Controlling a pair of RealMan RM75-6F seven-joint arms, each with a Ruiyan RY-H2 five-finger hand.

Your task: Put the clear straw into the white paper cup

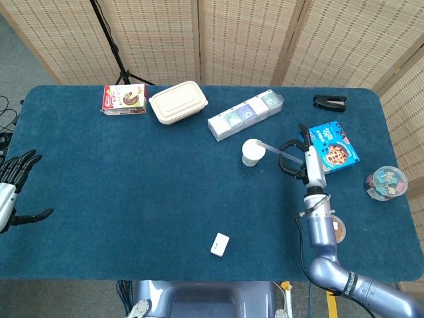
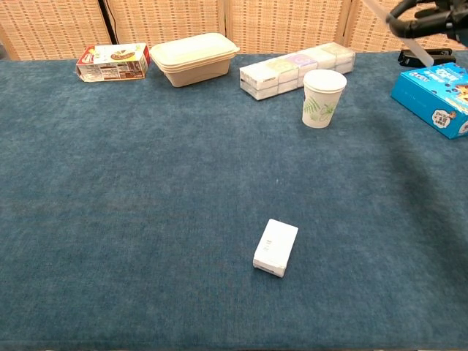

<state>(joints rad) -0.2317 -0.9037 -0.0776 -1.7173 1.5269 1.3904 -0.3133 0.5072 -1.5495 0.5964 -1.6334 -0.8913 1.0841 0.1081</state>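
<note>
The white paper cup [image 1: 253, 152] [image 2: 322, 98] stands upright near the table's middle, right of centre. My right hand [image 1: 301, 159] [image 2: 426, 17] is raised well above the table, just right of the cup, and pinches the clear straw [image 1: 271, 150] [image 2: 387, 22]. The straw lies slanted, its left end over the cup's rim in the head view. At the far left edge my left hand [image 1: 14, 180] rests with its fingers spread and nothing in it.
Behind the cup lie a long pack of small boxes [image 1: 245, 114] and a beige lidded container [image 1: 177, 102]. A blue snack box [image 1: 328, 149] sits right of my hand. A brown-lidded tub [image 1: 336, 228], a small white box [image 1: 220, 244] and a black stapler [image 1: 330, 102] are also on the table.
</note>
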